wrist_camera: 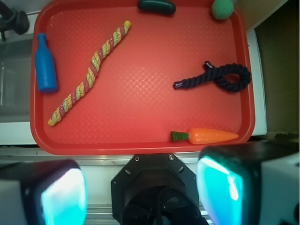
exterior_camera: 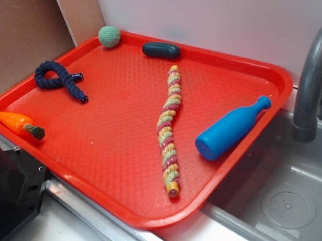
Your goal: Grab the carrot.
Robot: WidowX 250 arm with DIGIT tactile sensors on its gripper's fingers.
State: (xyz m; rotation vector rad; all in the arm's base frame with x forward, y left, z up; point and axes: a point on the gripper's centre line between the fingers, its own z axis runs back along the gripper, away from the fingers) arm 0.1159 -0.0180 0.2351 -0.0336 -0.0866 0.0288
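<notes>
**Carrot waits at the tray's edge, pincer not yet on it**

At the tray's rim nearest the robot lies the carrot (wrist_camera: 213, 136), flat on its side, parallel to that rim and just beside it. Its green stem end points toward the tray's middle stretch of rim, its orange tip toward the corner. Nothing touches it.

Near it, further into the tray (wrist_camera: 140, 93), is a dark blue rope (wrist_camera: 220, 78) looped on itself, apart from the carrot. Well beyond, a long twisted multicolour rope (wrist_camera: 89, 72) runs slantwise, with a blue bottle (wrist_camera: 45, 63) by the far side rim. A green ball (wrist_camera: 222, 8) and a dark oblong piece (wrist_camera: 156, 6) sit at the rim opposite the robot.

The pincer (wrist_camera: 140, 190) hangs outside the tray, above the table edge, its fingers spread wide and holding nothing. The right finger (wrist_camera: 220, 185) sits just short of the carrot in the wrist view.

I judge this the approach step: reaching has yet to begin. The next move calls for shifting forward and to the right and turning the pincer about a quarter turn, so the spread fingers straddle the carrot across its width, then descending without striking the raised rim.
</notes>
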